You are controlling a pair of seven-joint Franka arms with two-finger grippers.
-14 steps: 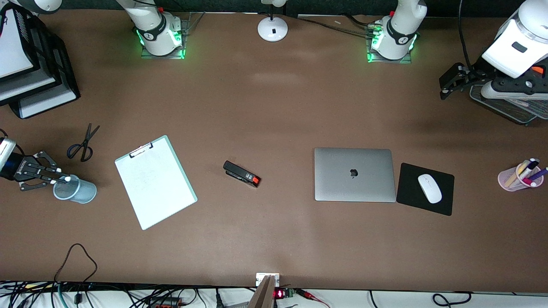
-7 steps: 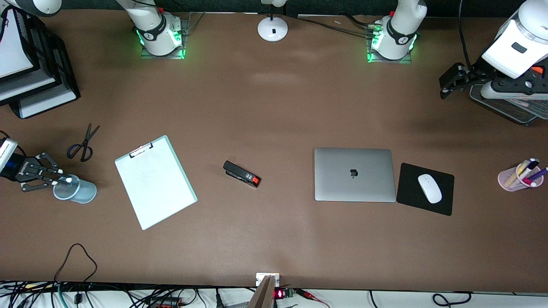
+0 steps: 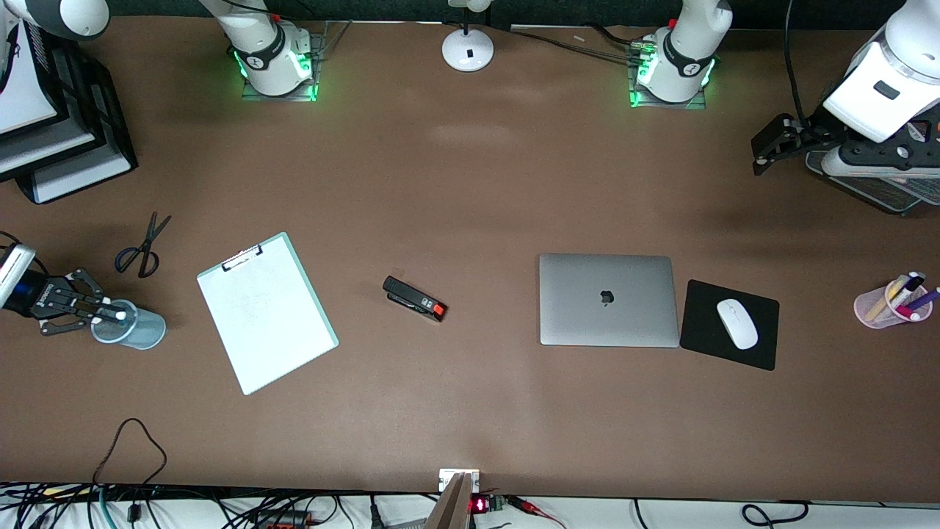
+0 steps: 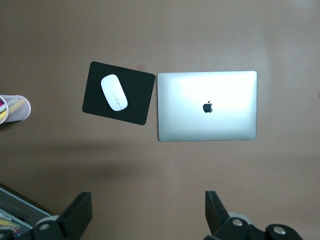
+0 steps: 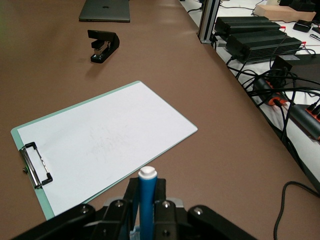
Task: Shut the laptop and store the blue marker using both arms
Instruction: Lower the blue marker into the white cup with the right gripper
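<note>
The silver-grey laptop (image 3: 608, 300) (image 4: 207, 106) lies closed on the table, apple logo up, beside the black mouse pad. At the right arm's end of the table, my right gripper (image 3: 103, 312) (image 5: 147, 192) is shut on the blue marker (image 5: 147, 200). The marker's white end (image 3: 120, 316) sits over the mouth of a light-blue cup (image 3: 136, 329). My left gripper (image 3: 764, 150) (image 4: 147, 212) hangs open and holds nothing. It is over bare table at the left arm's end, next to a mesh tray.
A clipboard (image 3: 266, 312) and a black stapler (image 3: 413, 297) lie between the cup and the laptop, and scissors lie near the cup. A white mouse (image 3: 736, 323) rests on the mouse pad (image 3: 764, 349). A pink pen cup (image 3: 892, 303), stacked paper trays (image 3: 59, 147) and a lamp base (image 3: 468, 50) stand around the edges.
My right gripper has sunk a little with the marker, bringing the white end further over the cup's mouth. The left arm has shifted slightly. The laptop has not moved.
</note>
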